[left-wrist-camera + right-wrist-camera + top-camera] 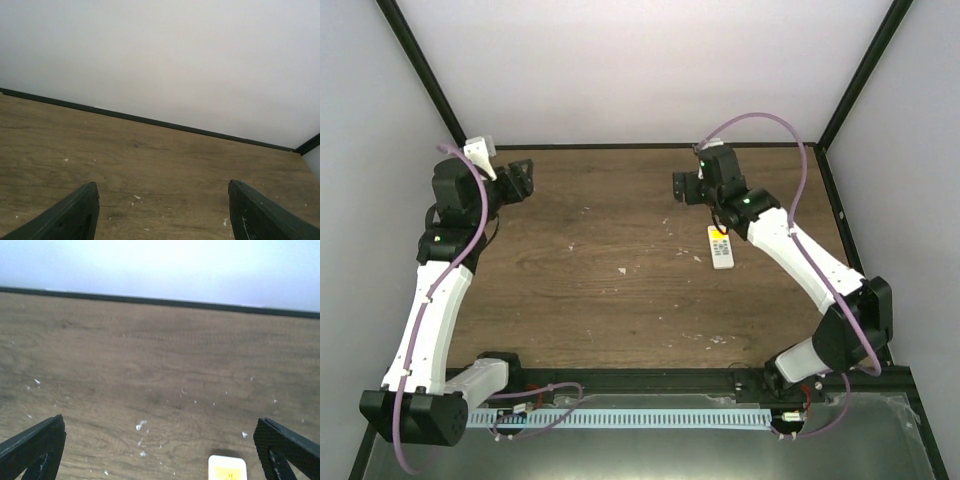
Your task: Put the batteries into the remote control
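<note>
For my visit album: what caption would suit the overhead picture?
Left gripper and right gripper, both open, poised above a wooden table where a white remote control lies.

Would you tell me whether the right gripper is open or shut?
Open: the right gripper shows its fingers wide apart, holding nothing; the remote control lies loose on the table.

I see my brown wooden table (600, 300) filling the middle of the top view. A small white bar-shaped remote control (721, 247) lies flat on it, right of centre. Little pale wood chips (623, 269) are dotted around.
</note>
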Controlling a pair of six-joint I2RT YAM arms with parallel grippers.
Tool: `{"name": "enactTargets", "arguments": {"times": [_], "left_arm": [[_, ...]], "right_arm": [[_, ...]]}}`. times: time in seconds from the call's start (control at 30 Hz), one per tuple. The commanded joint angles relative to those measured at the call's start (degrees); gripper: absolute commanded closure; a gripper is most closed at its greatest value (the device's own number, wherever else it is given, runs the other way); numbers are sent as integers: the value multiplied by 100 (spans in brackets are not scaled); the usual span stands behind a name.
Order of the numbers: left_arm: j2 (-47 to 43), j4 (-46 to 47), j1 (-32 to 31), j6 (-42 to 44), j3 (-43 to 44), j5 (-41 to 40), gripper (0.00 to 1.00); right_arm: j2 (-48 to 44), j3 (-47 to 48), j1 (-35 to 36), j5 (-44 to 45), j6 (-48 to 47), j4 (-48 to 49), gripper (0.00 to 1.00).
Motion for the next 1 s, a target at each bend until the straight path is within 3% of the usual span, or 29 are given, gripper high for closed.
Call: {"name": "enactTargets", "arguments": {"times": [0.0,0.57,0.97], "left_arm": [[-13,-92,26,15,51,-243,29],[14,-7,26,66,32,-328,28],[2,-20,25,76,-13,-312,27]], "right_arm": [[-352,347,17,172,-288,-18,0],[-310,407,12,919,-370,-125,0],[-1024,-186,15,200,-679,534,0]]}}
